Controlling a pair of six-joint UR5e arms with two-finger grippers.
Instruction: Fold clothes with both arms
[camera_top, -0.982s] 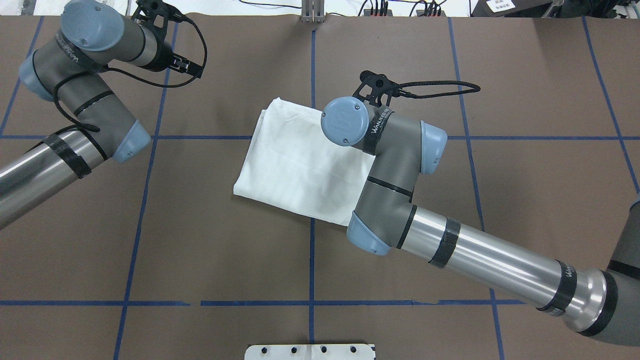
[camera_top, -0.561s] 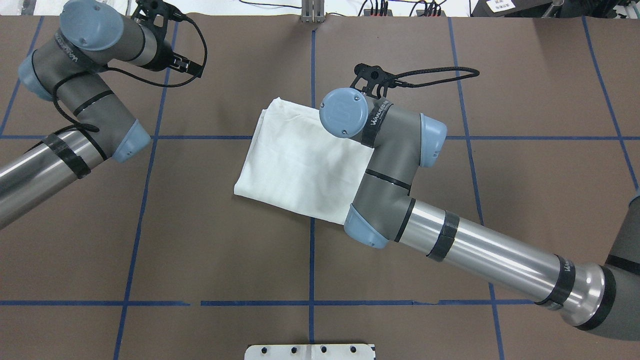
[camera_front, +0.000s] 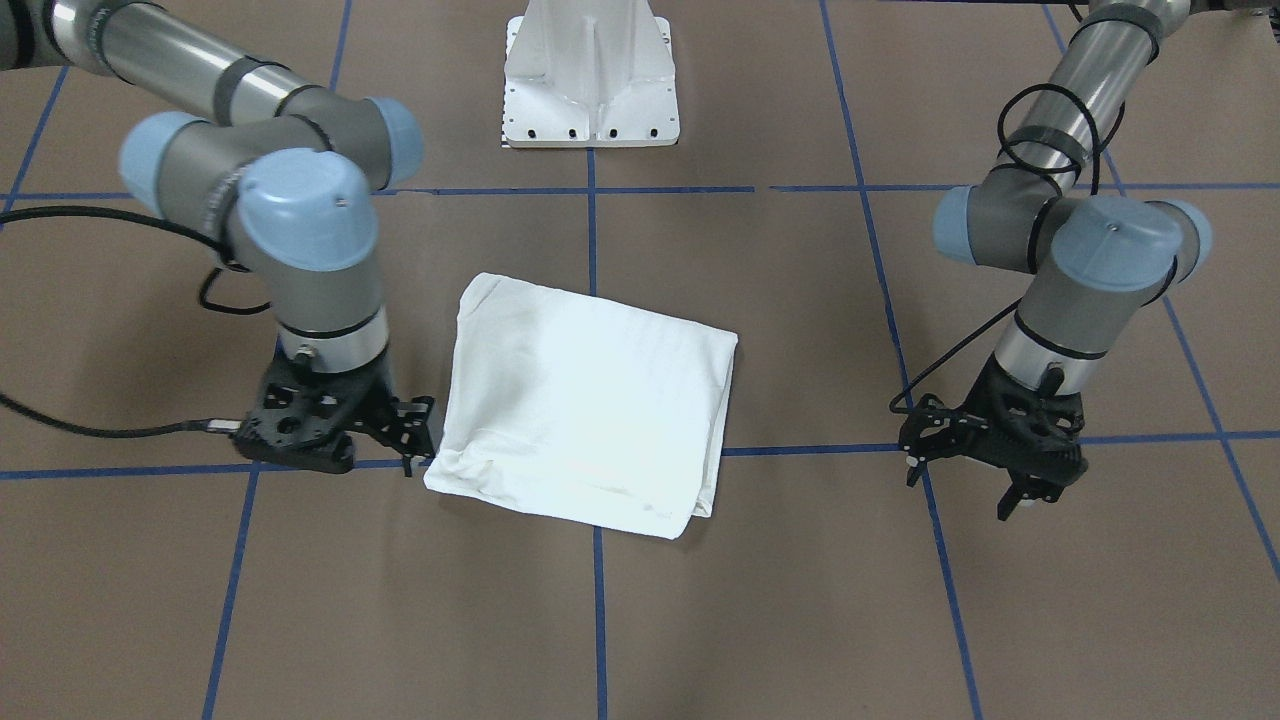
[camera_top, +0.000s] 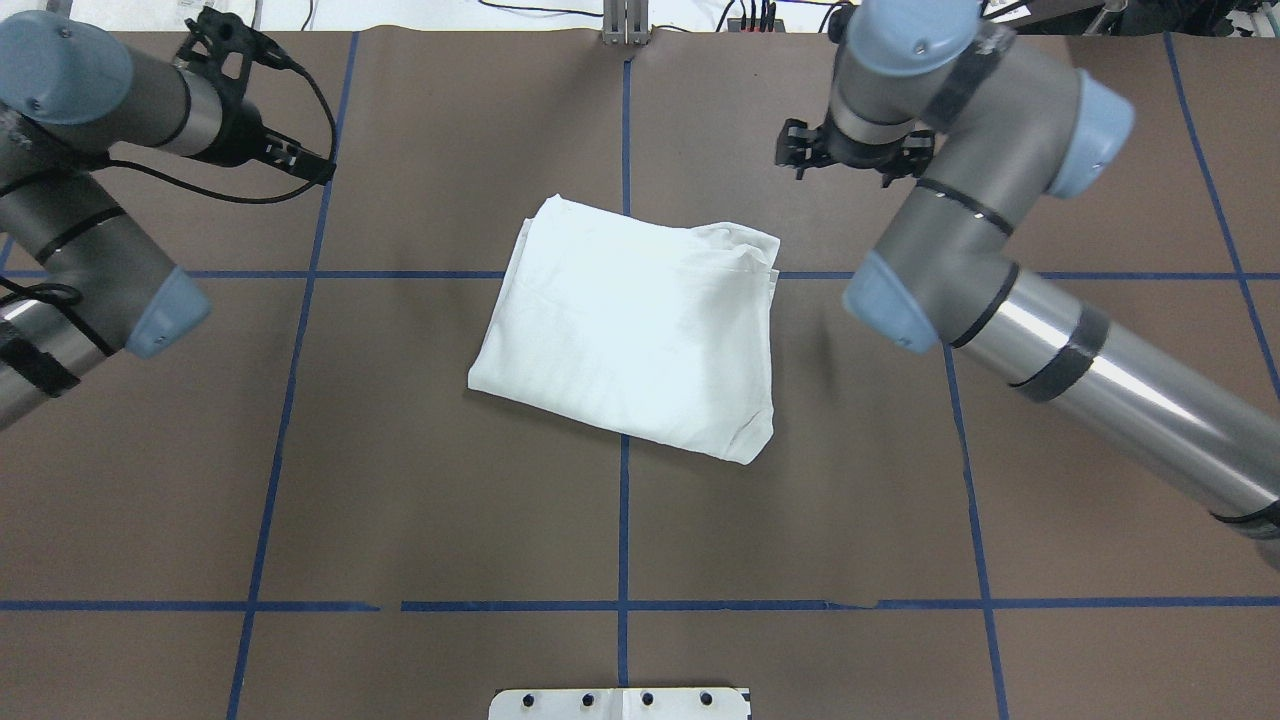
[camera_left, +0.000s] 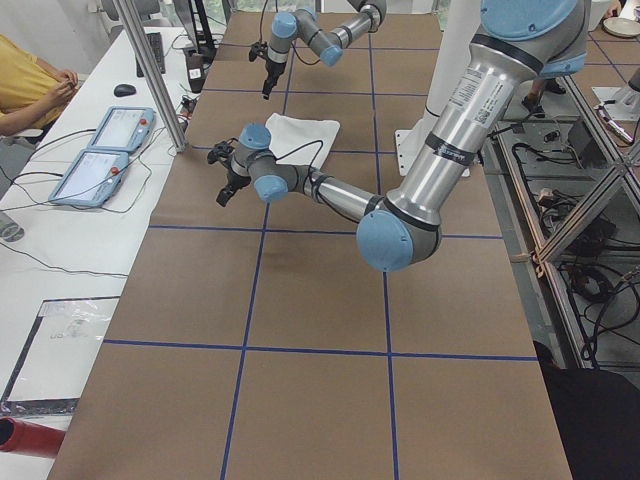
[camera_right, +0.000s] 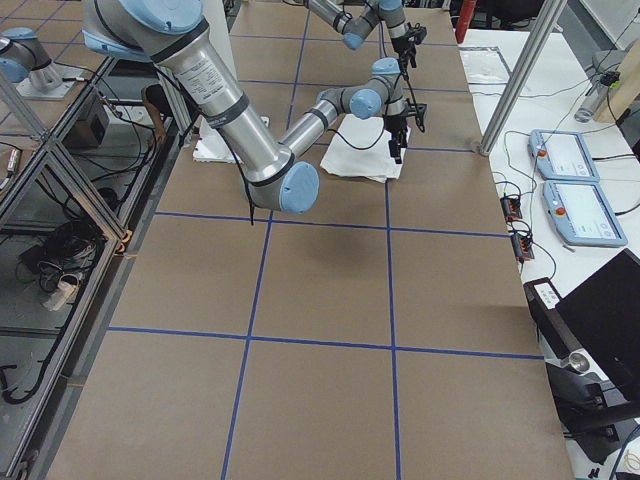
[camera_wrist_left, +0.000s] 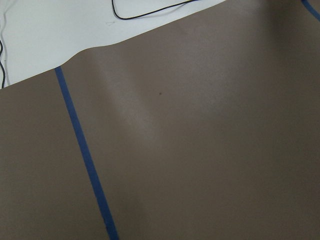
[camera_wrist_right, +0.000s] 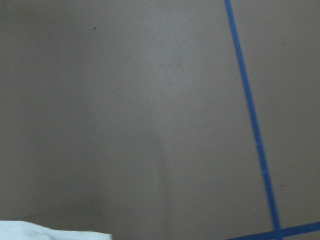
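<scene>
The clothes are one white shirt (camera_top: 625, 335) folded into a rough rectangle at mid-table, also seen as the shirt (camera_front: 585, 410); no print shows. My right gripper (camera_top: 850, 152) hangs raised beyond the shirt's far right corner, open and holding nothing. From across the table the right gripper (camera_front: 415, 437) sits just beside the shirt's edge. A sliver of the shirt (camera_wrist_right: 50, 234) shows in the right wrist view. My left gripper (camera_front: 965, 488) stands open and empty well off to the shirt's other side, as the left gripper (camera_top: 305, 162) near the table's far left.
The white pedestal (camera_front: 590, 85) stands at the robot's side of the brown table (camera_top: 400, 480), which carries blue tape lines. Beyond the far edge lie cables, two tablets (camera_left: 100, 150) and a seated person (camera_left: 30, 85).
My right arm has lifted off the shirt and swung up and away to the far right, uncovering the shirt's right half. My left arm has shifted left.
</scene>
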